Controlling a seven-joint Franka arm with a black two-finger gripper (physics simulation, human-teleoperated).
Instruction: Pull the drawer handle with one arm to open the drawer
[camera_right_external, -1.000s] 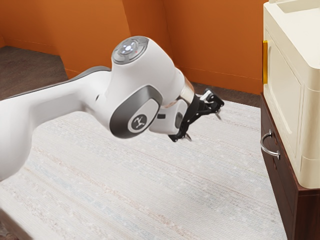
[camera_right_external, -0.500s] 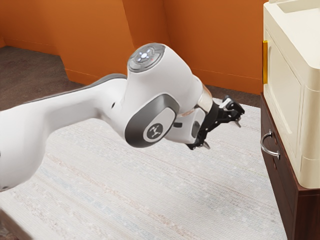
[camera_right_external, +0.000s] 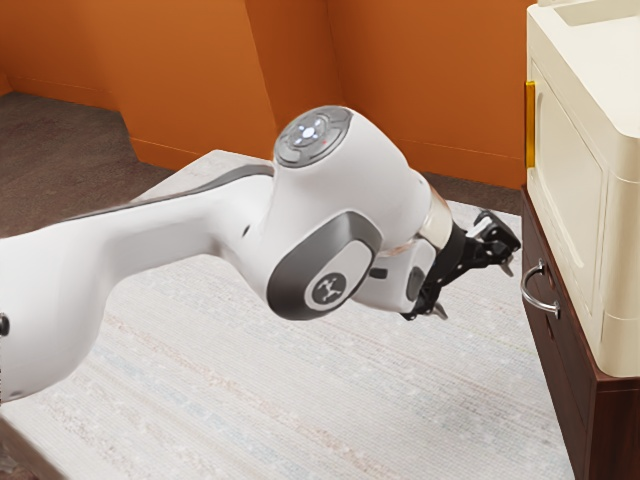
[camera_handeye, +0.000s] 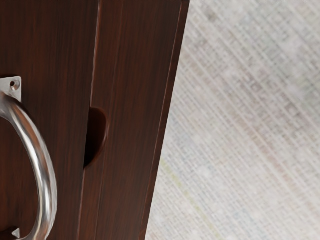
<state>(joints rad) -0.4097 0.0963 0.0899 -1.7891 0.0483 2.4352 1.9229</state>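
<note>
My gripper (camera_right_external: 475, 285) is open in the exterior view, its two fingers spread wide with nothing between them. Toward the exterior view's right, a short gap apart from it, is the curved silver handle (camera_right_external: 540, 300) on the dark wooden drawer front (camera_right_external: 545, 251). That drawer looks closed, flush with its cabinet. In the wrist view the metal handle (camera_handeye: 45, 180) arcs out from the brown drawer front (camera_handeye: 55, 65), beside a seam with a dark half-round notch (camera_handeye: 96, 135).
A cream cabinet unit (camera_right_external: 570, 150) with a yellow strip (camera_right_external: 530, 125) rests on top of the dark wooden cabinet (camera_right_external: 615, 430). Beneath the arm spreads a pale woven surface (camera_right_external: 330, 400). Orange walls (camera_right_external: 430, 80) rise behind.
The arm has travelled toward the exterior view's right and somewhat lower, bringing my open gripper closer to the handle. The drawer and its handle have stayed still.
</note>
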